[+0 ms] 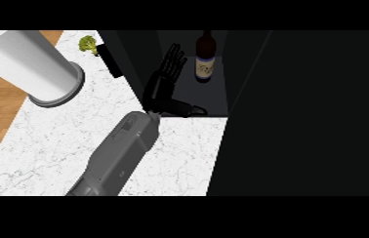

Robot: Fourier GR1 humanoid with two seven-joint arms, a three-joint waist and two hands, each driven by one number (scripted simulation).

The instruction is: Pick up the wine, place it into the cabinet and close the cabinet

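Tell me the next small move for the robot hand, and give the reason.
Probably draw the left robot hand back out of the cabinet. The wine bottle stands upright inside, the open fingers are beside it and apart from it, and the door cannot be swung shut with the forearm in the opening.

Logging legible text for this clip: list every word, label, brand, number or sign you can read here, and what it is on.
Wine bottle, standing inside the open cabinet: it has a pale label with dark marks, too blurred to read.
White cylindrical container on the counter: no text visible.
Nothing else in view carries lettering, so no text can be quoted.
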